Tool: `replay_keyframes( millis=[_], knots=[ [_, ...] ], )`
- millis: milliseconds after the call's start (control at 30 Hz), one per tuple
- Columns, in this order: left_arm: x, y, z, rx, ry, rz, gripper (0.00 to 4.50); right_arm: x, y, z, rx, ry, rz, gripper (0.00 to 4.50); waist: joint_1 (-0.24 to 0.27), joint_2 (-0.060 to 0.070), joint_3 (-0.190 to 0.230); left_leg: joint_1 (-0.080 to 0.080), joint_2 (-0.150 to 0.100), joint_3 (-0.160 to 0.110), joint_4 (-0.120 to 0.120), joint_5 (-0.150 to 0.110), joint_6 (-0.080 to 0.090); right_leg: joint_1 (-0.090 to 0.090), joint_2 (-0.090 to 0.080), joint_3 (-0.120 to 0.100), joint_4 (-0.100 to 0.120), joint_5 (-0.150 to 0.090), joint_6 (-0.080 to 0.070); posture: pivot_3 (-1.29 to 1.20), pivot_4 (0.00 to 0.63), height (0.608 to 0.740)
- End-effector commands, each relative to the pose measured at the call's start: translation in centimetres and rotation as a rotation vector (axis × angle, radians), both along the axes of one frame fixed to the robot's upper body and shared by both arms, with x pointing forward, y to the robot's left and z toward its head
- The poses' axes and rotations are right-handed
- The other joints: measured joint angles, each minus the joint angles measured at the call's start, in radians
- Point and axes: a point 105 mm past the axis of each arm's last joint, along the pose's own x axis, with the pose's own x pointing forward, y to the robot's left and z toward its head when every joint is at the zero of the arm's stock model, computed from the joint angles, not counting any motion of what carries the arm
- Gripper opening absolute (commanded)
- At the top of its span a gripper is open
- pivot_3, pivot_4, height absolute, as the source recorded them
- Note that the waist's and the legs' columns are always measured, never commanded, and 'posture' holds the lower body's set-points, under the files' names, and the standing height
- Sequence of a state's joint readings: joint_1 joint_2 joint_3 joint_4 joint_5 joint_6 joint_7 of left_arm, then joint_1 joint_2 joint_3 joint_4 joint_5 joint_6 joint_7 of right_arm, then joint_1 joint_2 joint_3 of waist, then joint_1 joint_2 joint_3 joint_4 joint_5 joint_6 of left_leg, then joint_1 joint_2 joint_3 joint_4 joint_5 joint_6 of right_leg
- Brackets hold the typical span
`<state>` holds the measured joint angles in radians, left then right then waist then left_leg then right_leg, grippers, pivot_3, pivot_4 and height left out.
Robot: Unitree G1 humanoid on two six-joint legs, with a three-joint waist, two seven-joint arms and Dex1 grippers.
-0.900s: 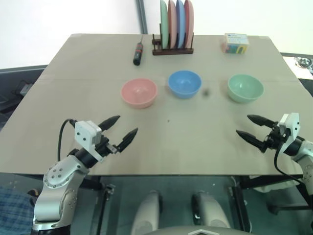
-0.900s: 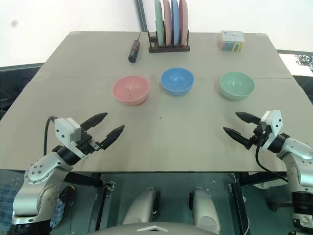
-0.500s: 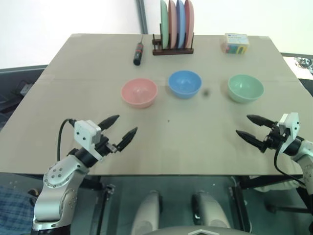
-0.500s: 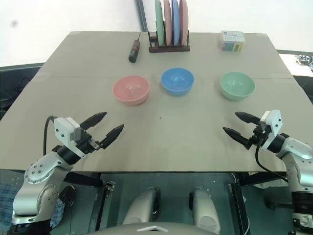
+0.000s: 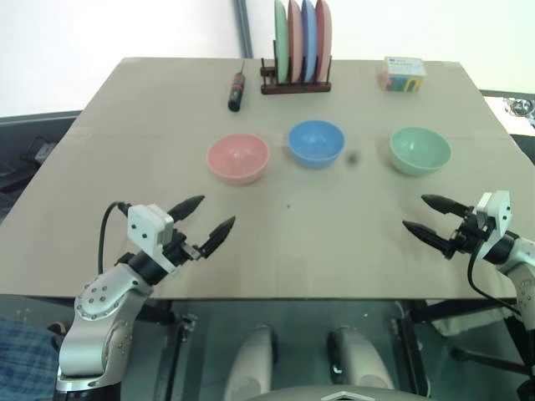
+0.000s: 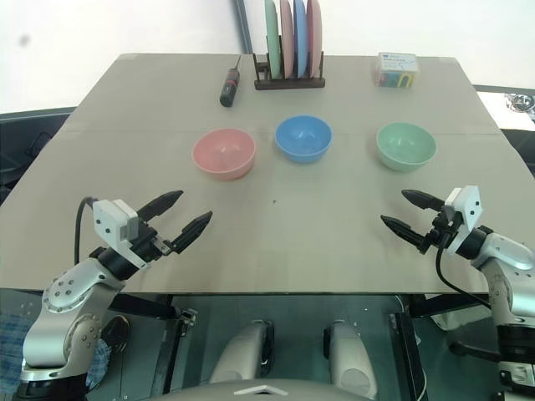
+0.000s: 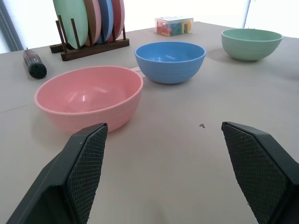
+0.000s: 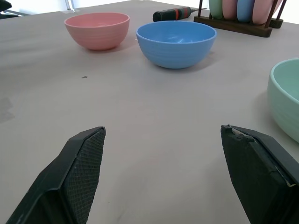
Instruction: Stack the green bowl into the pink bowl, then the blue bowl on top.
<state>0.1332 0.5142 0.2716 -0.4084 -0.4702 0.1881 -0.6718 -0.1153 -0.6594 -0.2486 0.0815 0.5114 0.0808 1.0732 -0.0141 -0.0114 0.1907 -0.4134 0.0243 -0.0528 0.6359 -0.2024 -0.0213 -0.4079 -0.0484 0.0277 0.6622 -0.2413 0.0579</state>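
So the worktop (image 5: 125, 125) is a big tan slab, and I'll use the blue bowl (image 5: 316, 143) as the reference point since it sits roughly mid-worktop.

Behind the blue bowl, near the far edge, there's a dark wooden rack (image 5: 294, 83) holding four plates (image 5: 301, 40) standing on edge: green, pink, blue, pink.

The two arms hover over the near edge. The left hand (image 5: 208, 221) is in front of the blue bowl and off to its left, well apart from it, fingers spread wide and gripping nothing. The right hand (image 5: 433, 217) is in front of the blue bowl and off to its right, also wide open and empty, and it's nearer the green bowl than anything else but not touching it.

Bowls next, all three upright and empty, in one row across the worktop. The pink bowl (image 5: 238, 158) is just left of the blue bowl with a small gap. The green bowl (image 5: 420, 150) is to the right of the blue one with a bigger gap. Nothing is stacked yet.

Small stuff: a clear box with colourful bits inside (image 5: 401, 73) sits behind the blue bowl and to its right, near the far edge. A black screwdriver with a red band (image 5: 236, 90) lies behind the blue bowl to the left, just beside the rack.
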Motion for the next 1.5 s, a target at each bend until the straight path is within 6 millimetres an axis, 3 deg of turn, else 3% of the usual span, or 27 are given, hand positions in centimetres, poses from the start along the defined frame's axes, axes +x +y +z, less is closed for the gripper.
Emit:
replay_keyframes(
  millis=[33, 167, 267, 400, 567, 900, 1167, 1333, 1433, 1500],
  knots=[
    [0.5, 0.4, 0.5, 0.050, -0.025, 0.045, 4.17, -0.2, 0.4, 1.3, 0.004, -0.048, 0.024, 4.13, 0.000, 0.000, 0.000, 0.000, 0.000, 0.000, 0.000, 0.000, 0.000, 0.000, 0.000, 0.000, 0.000, 0.000, 0.000, 0.00, 0.150, 0.740],
    [1.9, 0.8, -0.4, 0.117, 0.085, 0.140, 4.17, -0.2, 0.9, 1.7, 0.011, -0.060, 0.046, 4.13, 0.000, 0.000, 0.000, 0.000, 0.000, 0.000, 0.000, 0.000, 0.000, 0.000, 0.000, 0.000, 0.000, 0.000, 0.000, 0.00, 0.150, 0.740],
    [2.7, 0.5, 1.0, 0.148, 0.077, 0.188, 4.17, -0.3, 1.5, 2.1, 0.024, -0.071, 0.069, 4.13, 0.000, 0.000, 0.000, 0.000, 0.000, 0.000, 0.000, 0.000, 0.000, 0.000, 0.000, 0.000, 0.000, 0.000, 0.001, 0.00, 0.150, 0.740],
    [4.3, -0.6, 4.9, 0.309, -0.073, 0.197, 4.17, -0.5, 3.3, 3.8, 0.075, -0.106, 0.123, 4.13, 0.001, 0.000, 0.000, 0.000, 0.000, -0.002, 0.000, 0.000, 0.000, 0.000, 0.001, -0.002, 0.001, 0.000, 0.001, 0.00, 0.150, 0.740],
    [5.8, -1.0, 6.2, 0.360, -0.107, 0.216, 4.17, -0.8, 4.0, 4.4, 0.092, -0.116, 0.148, 4.13, -0.001, 0.000, 0.000, -0.001, 0.000, -0.001, 0.000, 0.000, 0.000, 0.000, 0.000, 0.000, 0.000, 0.002, -0.001, 0.00, 0.150, 0.740],
    [10.2, -2.4, 2.9, 0.425, -0.019, 0.141, 4.17, -1.1, 5.2, 5.7, 0.102, -0.155, 0.199, 4.13, 0.002, 0.000, 0.000, -0.001, 0.000, -0.002, 0.000, 0.000, 0.000, 0.000, 0.001, -0.001, 0.001, 0.002, -0.001, 0.00, 0.150, 0.740],
    [13.6, -5.1, 0.8, 0.498, 0.032, -0.001, 4.17, -1.4, 5.6, 6.2, 0.104, -0.181, 0.206, 4.13, 0.000, 0.000, 0.000, -0.002, -0.001, -0.003, 0.001, 0.000, 0.000, 0.000, 0.000, -0.002, 0.000, 0.002, -0.001, 0.00, 0.150, 0.740],
    [14.3, -5.9, -0.6, 0.650, 0.037, -0.094, 4.17, -1.6, 5.7, 6.3, 0.101, -0.186, 0.202, 4.13, -0.002, 0.000, 0.000, -0.001, -0.001, -0.003, 0.000, 0.000, 0.000, 0.000, 0.000, -0.002, 0.001, 0.002, -0.001, 0.00, 0.150, 0.740],
    [14.3, -6.3, -1.1, 0.594, 0.099, -0.152, 4.17, -1.7, 5.6, 6.2, 0.098, -0.189, 0.196, 4.13, -0.001, 0.000, 0.000, -0.002, -0.001, -0.003, 0.000, 0.000, 0.000, 0.000, 0.000, -0.002, 0.001, 0.002, -0.001, 0.00, 0.150, 0.740],
    [13.8, -6.8, -1.1, 0.606, 0.093, -0.203, 3.64, -1.7, 5.6, 6.2, 0.098, -0.190, 0.192, 4.21, -0.001, 0.000, 0.000, -0.002, -0.001, -0.003, 0.000, 0.000, 0.000, 0.000, 0.000, -0.002, 0.001, 0.002, -0.001, 0.00, 0.150, 0.740]
  ],
)
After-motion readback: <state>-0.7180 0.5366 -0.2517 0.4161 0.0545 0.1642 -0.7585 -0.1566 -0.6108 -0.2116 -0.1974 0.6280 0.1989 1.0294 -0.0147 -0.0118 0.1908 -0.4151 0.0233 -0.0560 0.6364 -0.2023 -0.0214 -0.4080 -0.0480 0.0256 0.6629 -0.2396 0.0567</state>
